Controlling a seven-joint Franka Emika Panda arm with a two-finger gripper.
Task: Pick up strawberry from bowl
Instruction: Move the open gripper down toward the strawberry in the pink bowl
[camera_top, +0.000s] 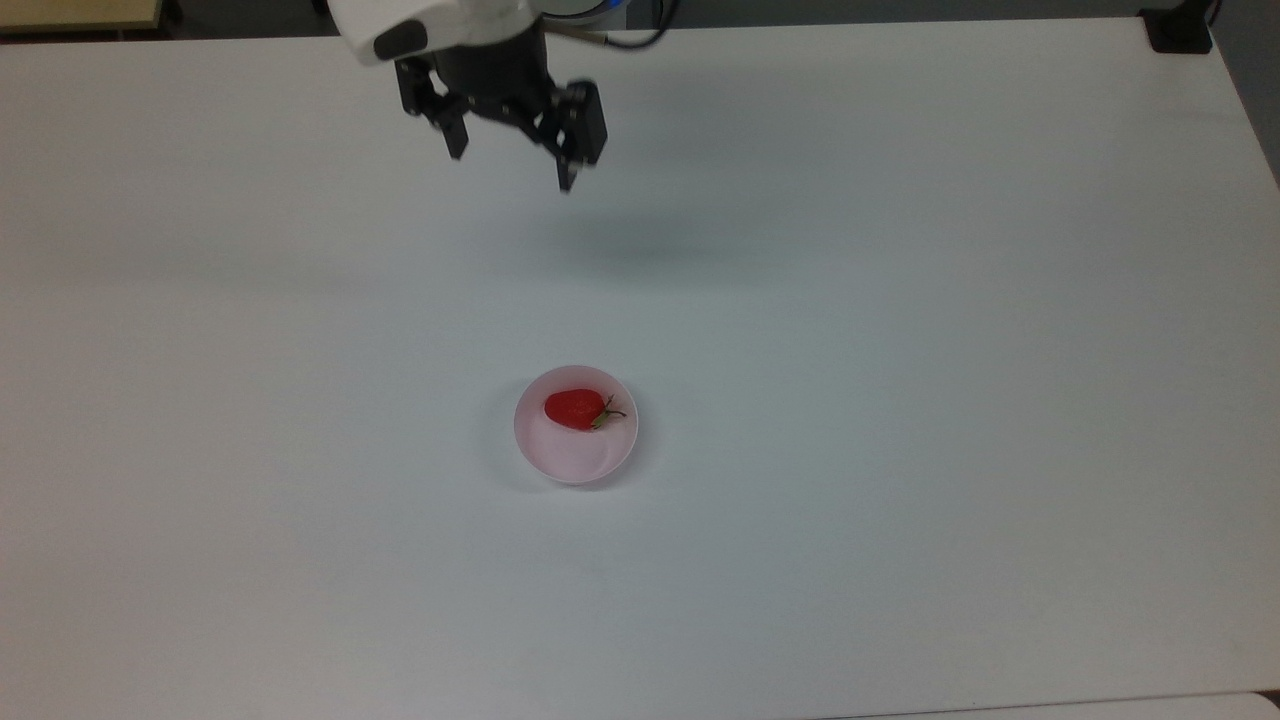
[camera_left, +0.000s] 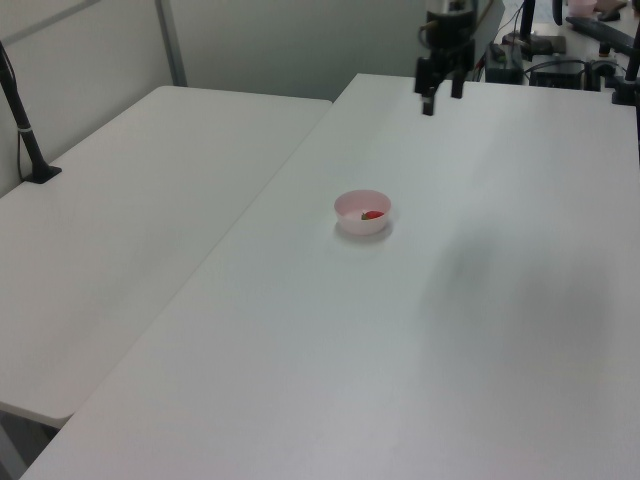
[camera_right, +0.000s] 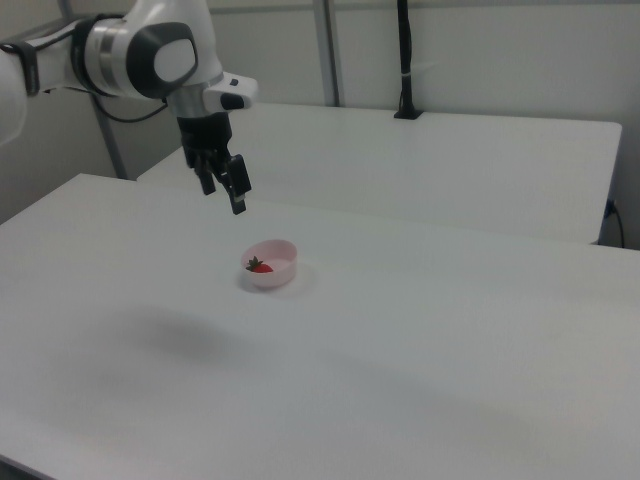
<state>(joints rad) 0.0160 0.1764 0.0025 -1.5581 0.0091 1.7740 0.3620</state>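
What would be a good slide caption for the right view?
Open claw hangs above the white table, up and to the right view's left of the pink bowl holding a strawberry.
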